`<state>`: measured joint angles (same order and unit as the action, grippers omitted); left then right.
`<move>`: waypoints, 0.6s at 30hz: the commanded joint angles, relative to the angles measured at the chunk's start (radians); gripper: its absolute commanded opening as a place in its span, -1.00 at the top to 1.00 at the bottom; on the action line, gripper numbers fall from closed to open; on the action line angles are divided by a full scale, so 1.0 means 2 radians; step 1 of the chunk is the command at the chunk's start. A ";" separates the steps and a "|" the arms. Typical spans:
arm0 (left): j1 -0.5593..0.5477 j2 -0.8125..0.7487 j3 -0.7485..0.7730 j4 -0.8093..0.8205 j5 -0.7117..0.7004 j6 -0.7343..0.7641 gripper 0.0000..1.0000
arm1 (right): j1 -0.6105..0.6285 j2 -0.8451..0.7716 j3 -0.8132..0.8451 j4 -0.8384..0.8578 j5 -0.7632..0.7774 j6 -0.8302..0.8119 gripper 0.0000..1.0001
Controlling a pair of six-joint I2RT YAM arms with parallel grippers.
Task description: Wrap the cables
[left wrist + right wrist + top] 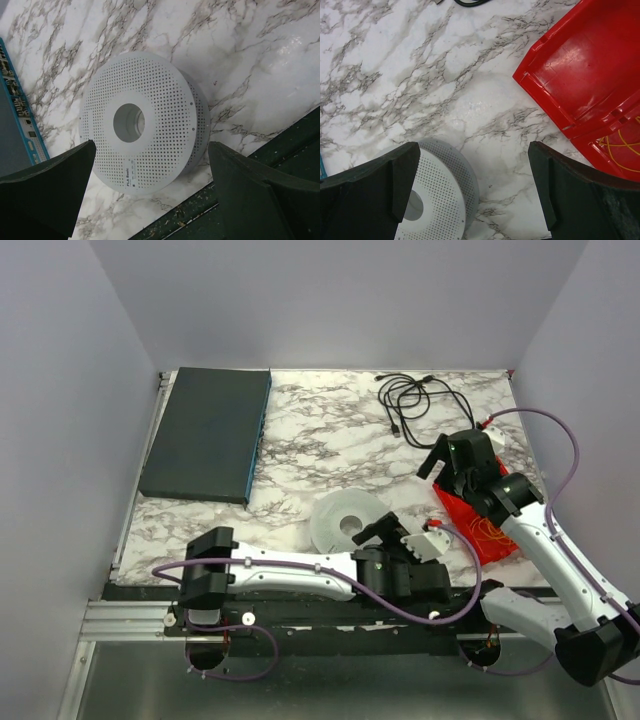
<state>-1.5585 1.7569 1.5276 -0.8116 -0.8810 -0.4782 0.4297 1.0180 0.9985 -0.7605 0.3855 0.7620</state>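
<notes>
The cables are the black cords at the back right; thin yellow-orange loops [488,532] lie in a red tray [462,508] at the right of the table; a few strands [620,145] show in the right wrist view at the tray's [580,65] lower corner. A white perforated spool [345,520] lies flat near the front middle. My left gripper [396,533] is open and empty beside the spool's right; the spool [150,100] fills the left wrist view ahead of my open left gripper [151,150]. My right gripper [446,466] is open and empty above the marble, left of the tray, and shows in its wrist view [473,150] with the spool [440,200] below.
The black cables with plugs [412,396] lie coiled at the back right. A dark flat box [208,435] lies at the back left, its blue edge [20,115] in the left wrist view. The table's dark front rail [235,180] runs close to the spool.
</notes>
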 commanded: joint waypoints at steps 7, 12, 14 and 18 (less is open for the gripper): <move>-0.018 0.104 0.005 -0.018 -0.079 -0.011 -0.97 | -0.007 -0.020 0.015 -0.022 0.014 -0.001 -1.00; -0.018 0.144 0.011 -0.031 -0.099 -0.026 -0.97 | -0.007 -0.025 0.013 -0.022 0.006 0.001 -1.00; -0.017 0.162 0.020 -0.040 -0.106 -0.031 -0.98 | -0.007 -0.027 0.013 -0.021 0.006 0.002 -1.00; -0.013 0.195 0.037 -0.071 -0.117 -0.059 -0.97 | -0.007 -0.030 0.012 -0.017 0.000 0.005 -1.00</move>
<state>-1.5902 2.0884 1.5505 -0.8715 -1.0428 -0.5232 0.4213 0.9821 0.9997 -0.7815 0.3859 0.7616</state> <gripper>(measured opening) 0.983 0.998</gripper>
